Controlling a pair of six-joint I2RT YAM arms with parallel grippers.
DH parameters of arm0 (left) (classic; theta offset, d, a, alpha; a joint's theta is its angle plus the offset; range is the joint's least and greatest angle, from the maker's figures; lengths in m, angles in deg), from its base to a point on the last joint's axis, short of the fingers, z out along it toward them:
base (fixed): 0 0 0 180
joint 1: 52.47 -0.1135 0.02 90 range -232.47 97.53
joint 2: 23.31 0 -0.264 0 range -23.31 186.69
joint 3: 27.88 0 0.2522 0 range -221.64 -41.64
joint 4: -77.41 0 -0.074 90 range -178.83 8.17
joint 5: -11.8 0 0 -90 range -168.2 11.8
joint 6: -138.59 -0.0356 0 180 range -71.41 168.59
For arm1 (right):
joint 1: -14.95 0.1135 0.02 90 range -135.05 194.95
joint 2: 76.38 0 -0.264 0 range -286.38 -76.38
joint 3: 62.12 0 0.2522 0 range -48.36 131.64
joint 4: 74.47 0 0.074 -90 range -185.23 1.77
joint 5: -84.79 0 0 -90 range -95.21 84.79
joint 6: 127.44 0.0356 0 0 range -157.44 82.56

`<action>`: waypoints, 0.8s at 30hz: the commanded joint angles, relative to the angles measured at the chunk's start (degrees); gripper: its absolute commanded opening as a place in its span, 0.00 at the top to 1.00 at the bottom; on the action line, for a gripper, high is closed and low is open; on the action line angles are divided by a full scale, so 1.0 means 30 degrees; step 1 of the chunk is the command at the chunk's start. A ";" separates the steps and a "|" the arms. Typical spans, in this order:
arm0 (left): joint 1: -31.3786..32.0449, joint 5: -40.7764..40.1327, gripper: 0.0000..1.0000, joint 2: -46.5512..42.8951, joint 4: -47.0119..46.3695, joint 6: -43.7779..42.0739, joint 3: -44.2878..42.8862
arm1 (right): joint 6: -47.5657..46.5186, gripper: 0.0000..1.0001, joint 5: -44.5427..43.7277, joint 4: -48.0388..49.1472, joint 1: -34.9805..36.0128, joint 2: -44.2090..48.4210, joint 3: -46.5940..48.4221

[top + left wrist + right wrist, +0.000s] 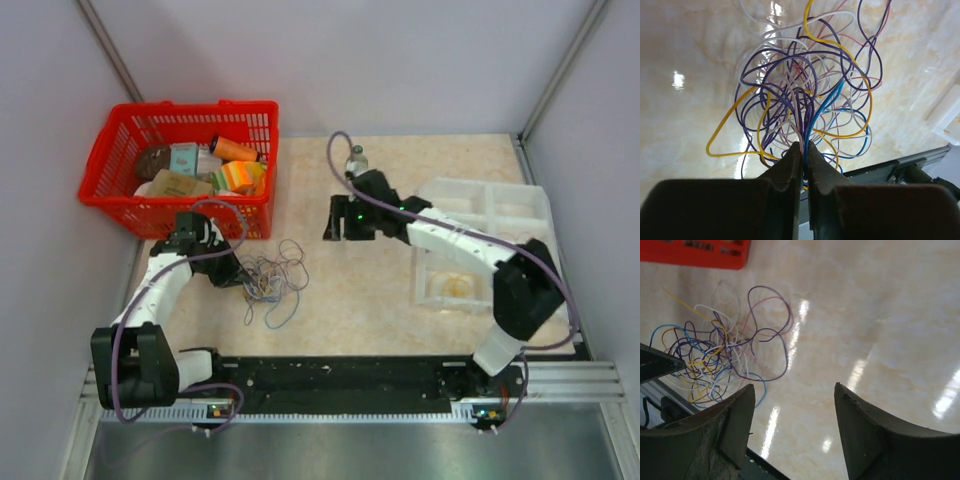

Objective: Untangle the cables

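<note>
left gripper (802, 146) is down at the near edge of the cables (805, 90), fingers pressed together on a few strands. blue and purple ones run straight into the seam between the pads, so this reads as a pinch on the bundle, not an empty close. the tangle lies on the table (400, 290) just in front of the red basket (190, 106), left of centre, with loops of yellow, white, purple and blue fanning out away from those fingers. holding one edge like this makes sense: it anchors the knot so the other arm can draw a loop off without dragging the whole clump along.

right gripper (792, 387) has its jaws wide apart with nothing between them, and it hangs above the table to the right of the tangle, well apart from it. in its wrist view a long purple loop sticks out on its side, the likeliest strand to go for, i'd say. the clear tray (520, 200) sits further right, with a yellow cable already coiled in it.

my read is work under way: one cable is already out in the tray, the other wires are still one mass. the risk is thin strands slipping out of that pinch once the pulling starts.
</note>
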 commanded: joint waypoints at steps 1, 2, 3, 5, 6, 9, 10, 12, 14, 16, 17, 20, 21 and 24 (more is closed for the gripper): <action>0.0109 0.2438 0.92 0.0242 -0.1355 0.1212 0.0677 | -0.0760 0.38 0.3840 0.5308 0.2389 -0.2540 0.0426; 0.0137 0.2499 0.93 0.0447 -0.1414 0.1446 0.0678 | -0.1171 0.39 0.3901 0.5545 0.2597 -0.3039 0.0485; 0.0138 0.2587 0.94 0.0565 -0.1502 0.1594 0.0736 | -0.1378 0.41 0.3931 0.5663 0.2715 -0.3595 0.0544; 0.0137 0.2326 0.94 0.0596 -0.1591 0.1508 0.0562 | -0.2020 0.46 0.3668 0.5985 0.2804 -0.4271 0.0312; 0.0109 0.2063 0.94 0.0596 -0.1504 0.1420 0.0358 | -0.2547 0.48 0.3754 0.6219 0.2862 -0.4419 0.0252; 0.0079 0.1708 0.94 0.0888 -0.1093 0.1156 -0.0200 | -0.4131 0.51 0.3695 0.7184 0.3068 -0.4655 -0.0537; 0.0079 0.1767 0.94 0.0975 -0.1092 0.1156 -0.0230 | -0.4337 0.52 0.3523 0.7362 0.3126 -0.4713 -0.0627; 0.0079 0.1884 0.94 0.1006 -0.1150 0.1243 -0.0172 | -0.4456 0.54 0.3170 0.7685 0.3155 -0.4976 -0.0716; 0.0079 0.1972 0.94 0.0977 -0.1209 0.1419 -0.0026 | -0.4399 0.56 0.3345 0.7890 0.3330 -0.5328 -0.0570; 0.0079 0.2030 0.94 0.0860 -0.1239 0.1478 0.0180 | -0.4572 0.56 0.2909 0.8182 0.3797 -0.5562 -0.0598; 0.0108 0.2060 0.94 0.0888 -0.1268 0.1449 0.0209 | -0.4690 0.56 0.2587 0.8300 0.4032 -0.5708 -0.0598; 0.0079 0.2206 0.94 0.0947 -0.1239 0.1507 0.0414 | -0.4662 0.59 0.1184 0.8330 0.4443 -0.6353 -0.0307; 0.0079 0.2294 0.94 0.0947 -0.1239 0.1536 0.0501 | -0.4778 0.60 0.0626 0.8272 0.4590 -0.6615 -0.0160; 0.0079 0.2383 0.94 0.1005 -0.1210 0.1537 0.0620 | -0.4896 0.62 -0.0518 0.8301 0.4999 -0.6736 -0.0363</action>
